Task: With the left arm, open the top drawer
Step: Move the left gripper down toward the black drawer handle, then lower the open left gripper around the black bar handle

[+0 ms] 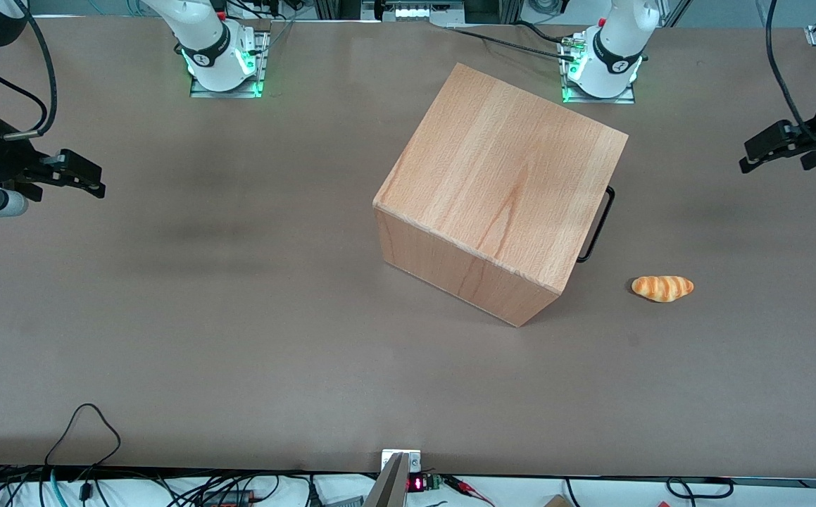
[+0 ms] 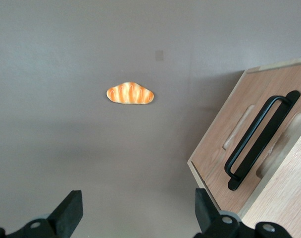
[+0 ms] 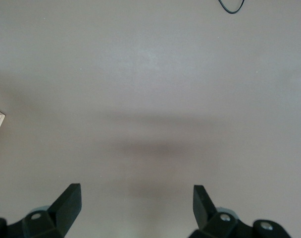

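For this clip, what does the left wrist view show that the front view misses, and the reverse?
Only the left wrist view shows the top drawer front face on, shut, with cutouts beside its handle, and the hand's open fingers. Only the front view shows the whole cabinet top, the arm bases and the hand hovering high at the working arm's end of the table. Both show the handle, the croissant and the brown table.

We hold our tool [image 1: 777, 151] spread wide above bare tabletop [image 1: 731, 232], well apart from the top drawer [image 2: 239, 148]; only a toy croissant [image 1: 662, 288] lies near its black handle [image 1: 596, 225].
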Action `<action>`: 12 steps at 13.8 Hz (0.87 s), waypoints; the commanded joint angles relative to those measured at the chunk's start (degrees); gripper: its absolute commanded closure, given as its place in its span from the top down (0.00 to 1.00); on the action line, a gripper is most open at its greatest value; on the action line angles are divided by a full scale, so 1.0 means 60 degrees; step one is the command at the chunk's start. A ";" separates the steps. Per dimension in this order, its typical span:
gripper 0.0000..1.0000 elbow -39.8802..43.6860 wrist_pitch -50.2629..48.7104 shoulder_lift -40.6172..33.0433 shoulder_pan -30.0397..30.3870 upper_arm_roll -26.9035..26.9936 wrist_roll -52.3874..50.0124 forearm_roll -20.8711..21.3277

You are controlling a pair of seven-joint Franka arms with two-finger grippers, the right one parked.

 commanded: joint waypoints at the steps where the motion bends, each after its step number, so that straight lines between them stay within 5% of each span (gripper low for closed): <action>1: 1.00 -0.0483 0.0207 -0.0036 0.0033 -0.0110 0.0245 -0.0585; 12: 1.00 -0.1188 0.1907 0.0798 -0.0055 -0.0681 0.1956 -0.0925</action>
